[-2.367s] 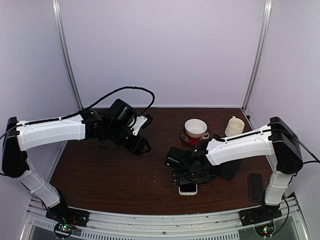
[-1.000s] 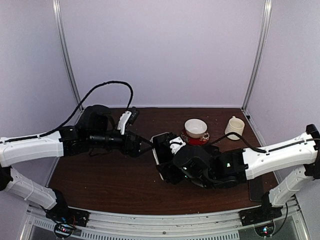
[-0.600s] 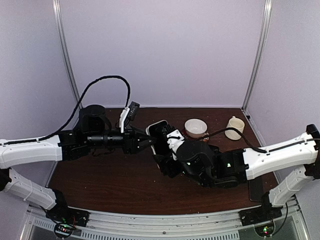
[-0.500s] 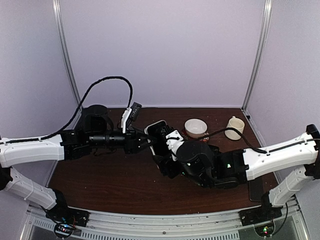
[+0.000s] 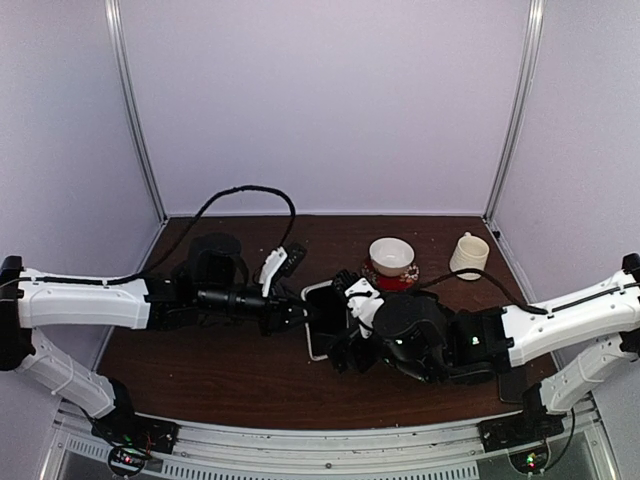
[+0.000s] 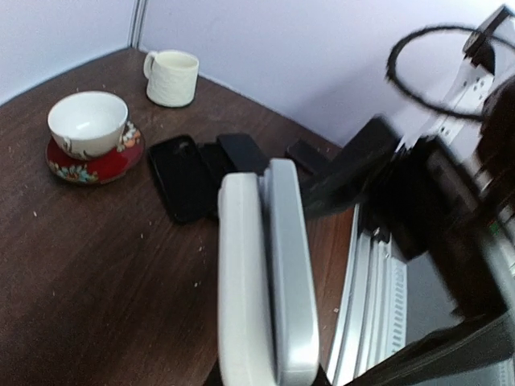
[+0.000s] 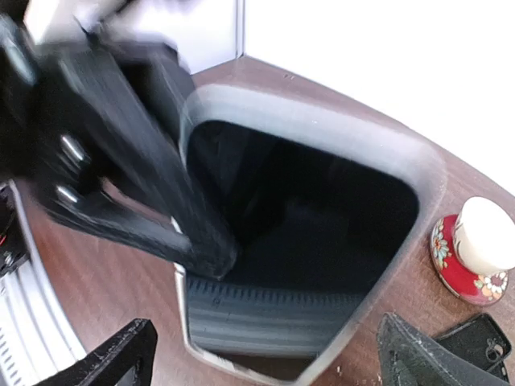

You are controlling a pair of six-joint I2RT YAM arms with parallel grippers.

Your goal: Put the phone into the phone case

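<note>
Phone [image 5: 322, 322] aloft over table [image 5: 200, 370] centre, long axis front-to-back, clenched edgewise in left gripper [image 5: 303, 318]; right gripper [image 7: 265, 347] spread wide, straddling it; phone case [image 6: 181, 173] flat, on right gripper's side

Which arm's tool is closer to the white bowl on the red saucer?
Right. The right tool sits just in front-left of the bowl; the left tool is farther left, clamped on the phone.
</note>
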